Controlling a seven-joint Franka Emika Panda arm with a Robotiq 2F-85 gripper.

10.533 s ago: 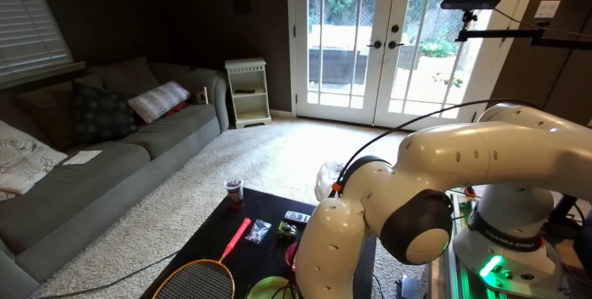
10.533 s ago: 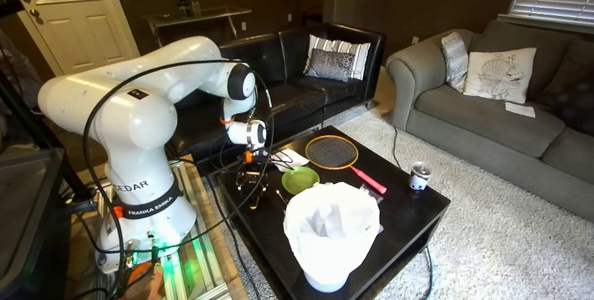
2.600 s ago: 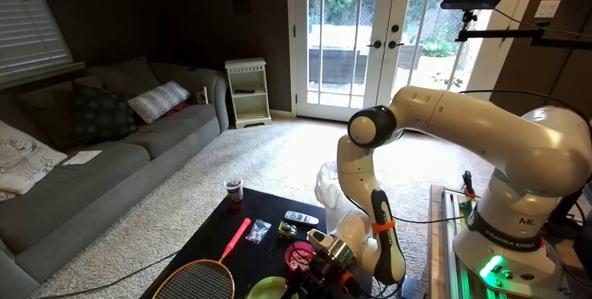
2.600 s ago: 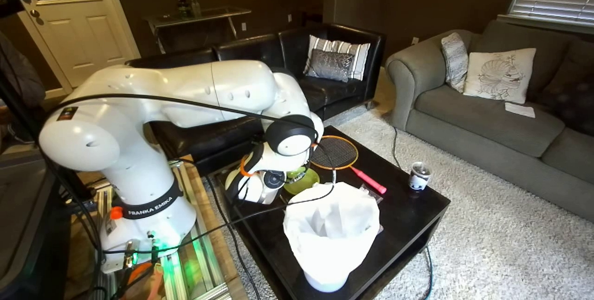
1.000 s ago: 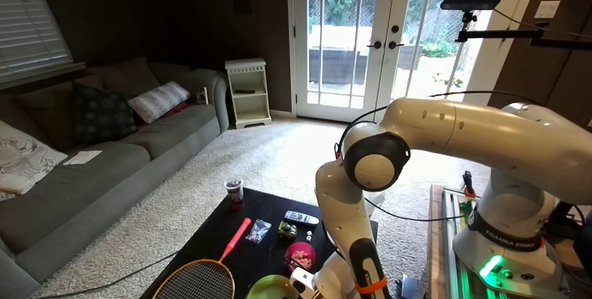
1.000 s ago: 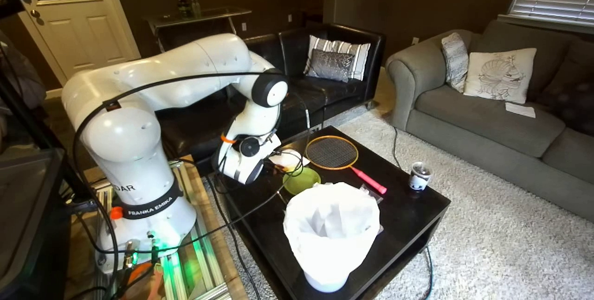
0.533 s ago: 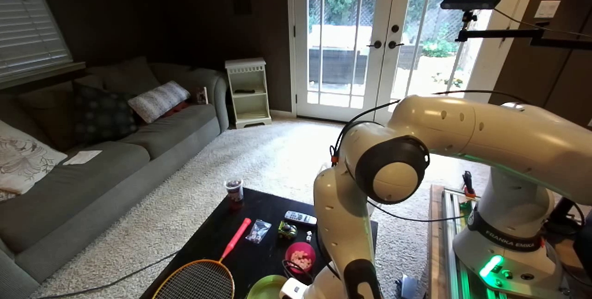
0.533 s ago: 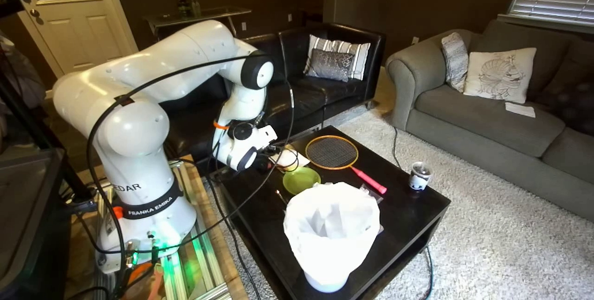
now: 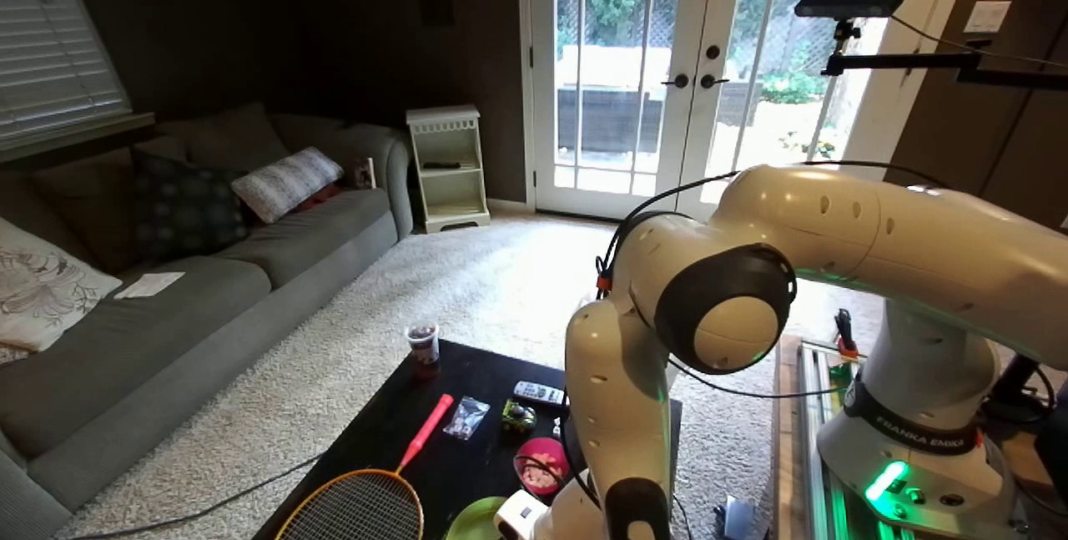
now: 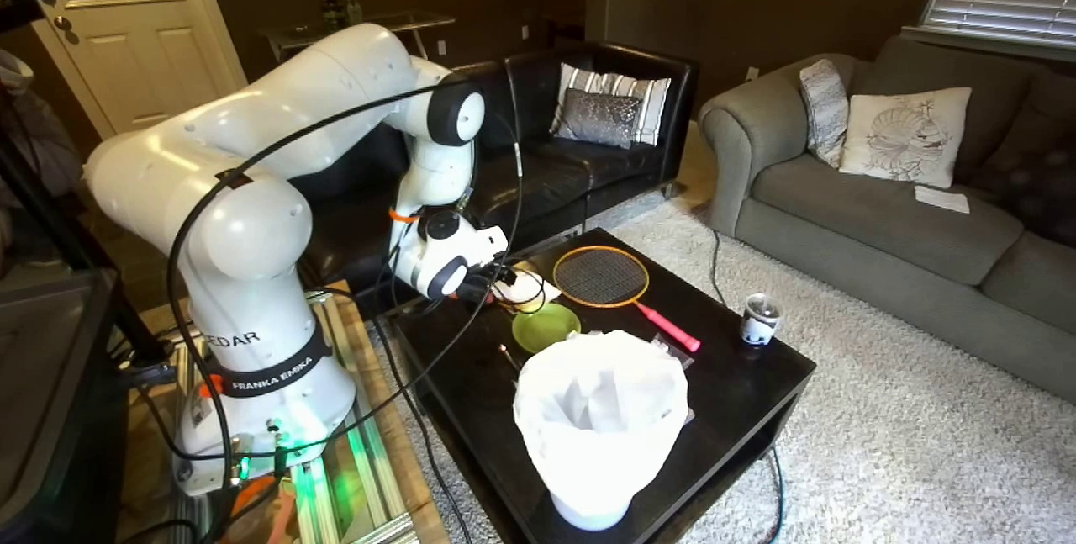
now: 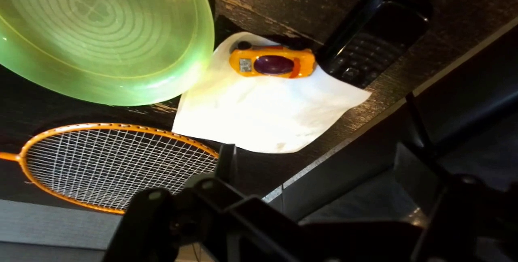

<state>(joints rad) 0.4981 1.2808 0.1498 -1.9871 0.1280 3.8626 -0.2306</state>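
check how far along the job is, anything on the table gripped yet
Looks done: only readiness, perhaps, as the jaws stand wide open. In hand: nothing; the wrist view shows no object gripped between them. Left, apparently: any gripping, since the orange toy car, white paper and black handset lie loose on the table.

the white arm [image 10: 311, 77] has black cables [image 10: 174, 268], an orange strap [image 10: 403, 217] and a black claw [image 11: 317, 162].
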